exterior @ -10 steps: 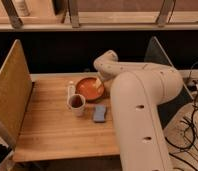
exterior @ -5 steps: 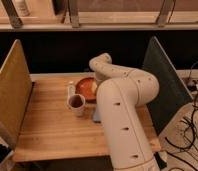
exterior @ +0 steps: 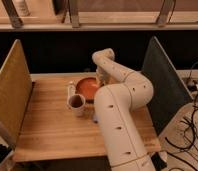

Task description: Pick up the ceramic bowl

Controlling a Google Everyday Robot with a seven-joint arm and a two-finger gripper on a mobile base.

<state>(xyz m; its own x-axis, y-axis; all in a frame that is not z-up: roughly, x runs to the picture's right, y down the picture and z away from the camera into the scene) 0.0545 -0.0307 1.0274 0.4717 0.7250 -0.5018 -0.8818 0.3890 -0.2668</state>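
The ceramic bowl [exterior: 87, 87] sits on the wooden table [exterior: 47, 125], a bit above the middle of the frame. It is round, flat and orange-red. It has not been lifted; it rests on the wood.

Just below and to the left of it stands a white mug [exterior: 76, 103] with a dark inside. The two are very close, maybe touching. A small pale thing stands just left of the bowl, but it is hard to say what it is.

The big white robot arm [exterior: 119, 115] comes up from the bottom right, bends, and reaches down at the right edge of the bowl. The gripper [exterior: 100, 78] is right there, at the bowl's rim.

So the reaching part looks almost done. The grabbing and the lifting are left to do. The mug is close, so the lift should go straight up.
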